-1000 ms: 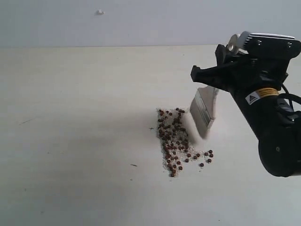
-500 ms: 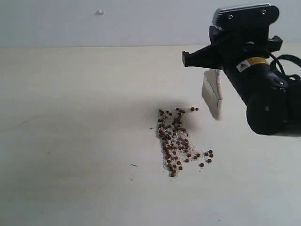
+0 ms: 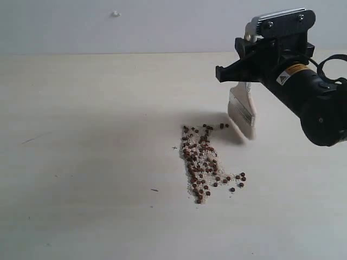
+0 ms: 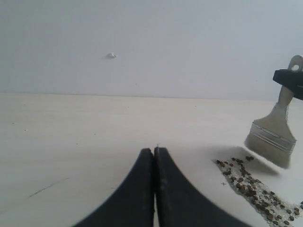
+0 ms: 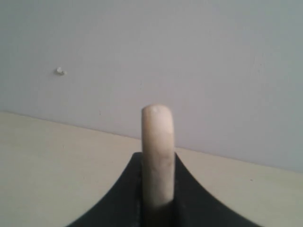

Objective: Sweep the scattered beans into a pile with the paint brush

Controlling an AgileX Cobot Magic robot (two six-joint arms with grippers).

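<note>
- The right arm [image 3: 303,86], black with a yellow label, reaches in over the far right part of the desk [image 3: 97,108]. The right jaws are clamped on the paint brush [image 3: 242,111].
- In the right wrist view the pale handle [image 5: 157,151] stands gripped between the two black jaws, and its rounded end sticks out past them.
- The brush hangs with its bristles down and somewhat tilted. The silver ferrule [image 3: 241,103] is below the jaws and the whitish bristles [image 3: 245,123] are lowest.
- The bristle tips are just beside the far end of the pile [image 3: 199,162], on its right in the exterior view. A shadow lies on the desk under them (in the left wrist view they look slightly lifted off the surface, though I cannot be sure).
- The beans [image 3: 201,151] are reddish-brown and mixed with fine whitish grains. They form a narrow strip near the middle of the desk, running from its far end toward the camera.
- Two beans lie apart at the far end, close to the bristles. A handful strays to the right of the strip's nearer half.
- The left jaws are pressed together with nothing between them. They are apart from the pile, which lies farther on across the desk.
- Behind the desk is a plain pale wall [image 3: 173,27] with one small white speck [image 3: 115,14].
</note>
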